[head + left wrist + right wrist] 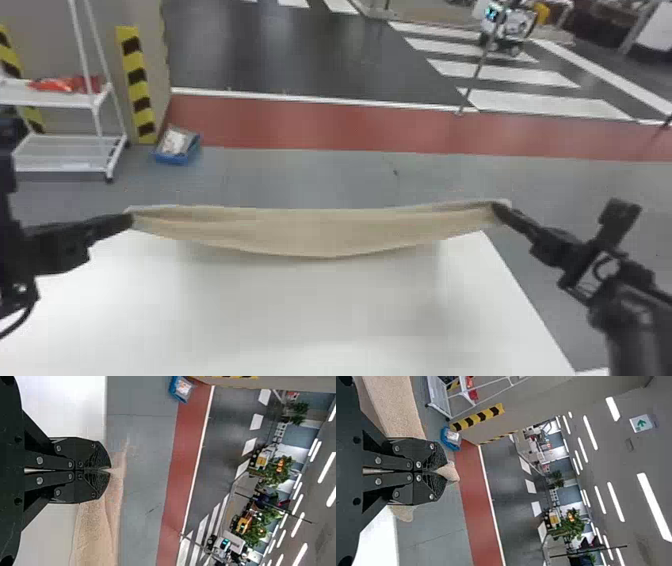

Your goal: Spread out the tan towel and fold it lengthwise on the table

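I have the tan towel [310, 232] stretched between both grippers at the far end of the white counter [300, 315]. Its lower edge sags at mid-span; I cannot tell whether the towel touches the counter. The left gripper [131, 220] pinches the towel's left end; in the left wrist view, its two black fingers [98, 457] are pressed together at the tips with cloth between them. The right gripper [495, 206] pinches the opposite end; in the right wrist view, a small fold of cloth projects past its closed fingertips. Beyond the counter, I observe grey floor [310, 172], then a red floor strip [350, 125] and a dark lane with white stripes. On the far left stands a white wheeled rack [60, 102] carrying red items [65, 84]. A blue bin [176, 159] rests on the floor beside a post marked with yellow-and-black tape [140, 95].
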